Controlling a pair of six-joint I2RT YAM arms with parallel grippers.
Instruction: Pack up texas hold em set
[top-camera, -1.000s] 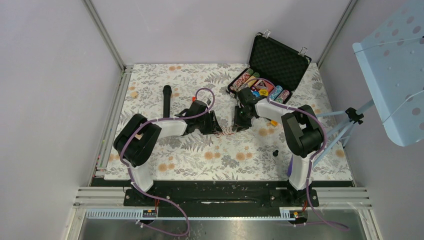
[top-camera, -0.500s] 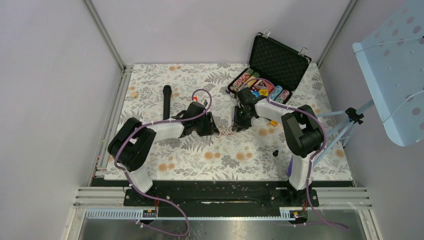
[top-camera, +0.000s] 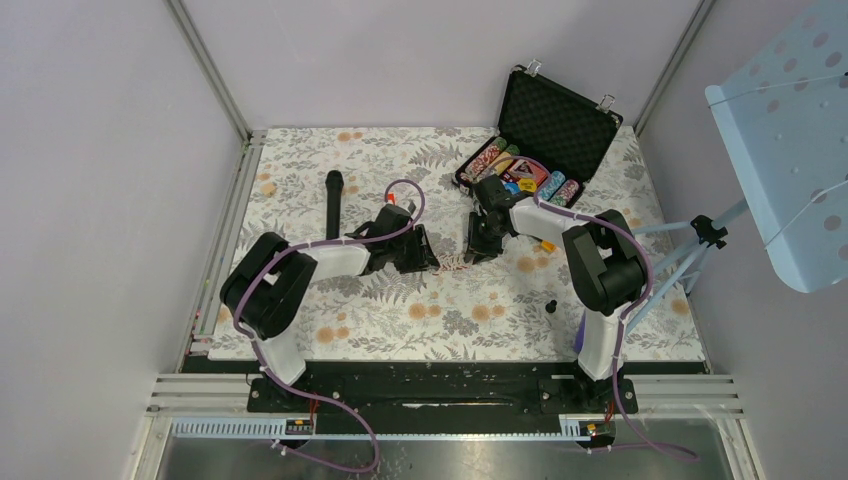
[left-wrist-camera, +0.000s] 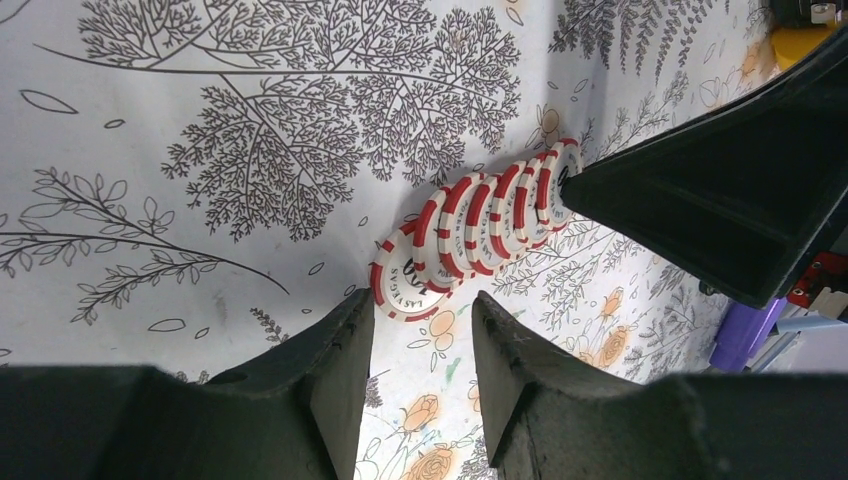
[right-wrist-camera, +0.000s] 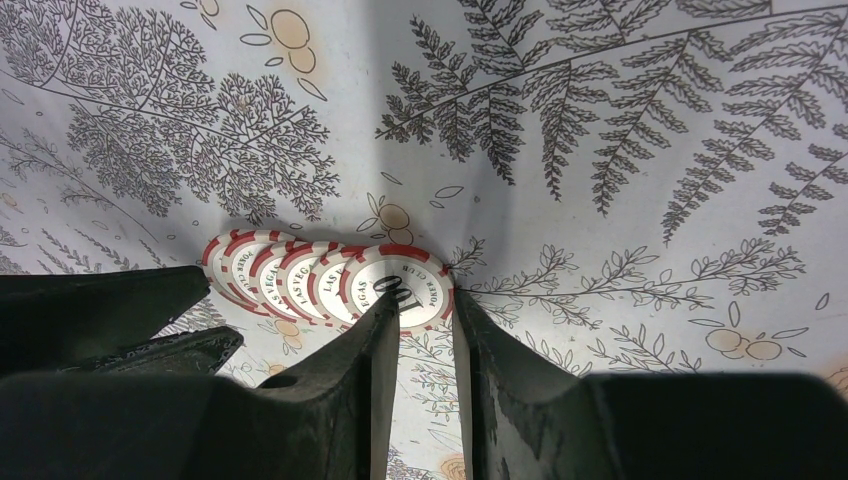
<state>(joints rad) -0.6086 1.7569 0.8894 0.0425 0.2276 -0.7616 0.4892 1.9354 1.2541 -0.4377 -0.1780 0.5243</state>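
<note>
Fanned row of red-and-white chips (left-wrist-camera: 470, 232) in the middle of the worktop (top-camera: 300, 160), well short of the open briefcase (top-camera: 560, 118) at the far right corner. Bracketed endwise by left jaws and right jaws, both part open, gripping nothing. Likely light, stiff, slick: squeeze into a stack, pinch across faces.

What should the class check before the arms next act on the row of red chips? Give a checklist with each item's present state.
1. Chips in one row: ok; they lean overlapped in a line on the table.
2. Left gripper at its end of the row: ok; jaws apart, tips by the end chip.
3. Right gripper at the other end: ok; jaws apart, tips at the chip marked 100.
4. Row clamped firmly: not ok; the chips are fanned out, not packed tight.
5. Case open: ok; the lid is up.
6. Free slot in the case for this row: cannot tell.
</note>
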